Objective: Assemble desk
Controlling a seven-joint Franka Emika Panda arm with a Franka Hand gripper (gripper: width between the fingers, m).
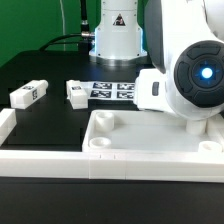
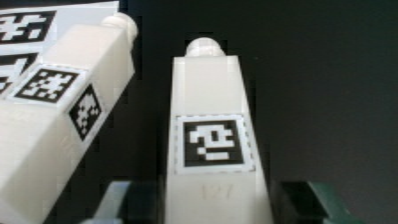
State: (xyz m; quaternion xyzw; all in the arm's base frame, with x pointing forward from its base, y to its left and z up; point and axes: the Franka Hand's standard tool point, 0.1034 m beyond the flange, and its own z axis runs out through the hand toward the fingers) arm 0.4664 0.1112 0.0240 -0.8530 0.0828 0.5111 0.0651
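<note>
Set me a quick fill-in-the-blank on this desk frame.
Wrist view: the tagged leg lies ___ the jaws.
Exterior view: ___ loose legs lie to the exterior view's left of the marker board.
The desk top's visible sockets hold ___ legs.
Missing: between; two; no.

Black desk before a green backdrop.
A green wall (image 1: pixel 30 22) stands behind the matte black desk (image 1: pixel 50 128). White rails (image 1: pixel 40 160) edge it, and dark cables (image 1: pixel 60 41) trail at the back.
</note>
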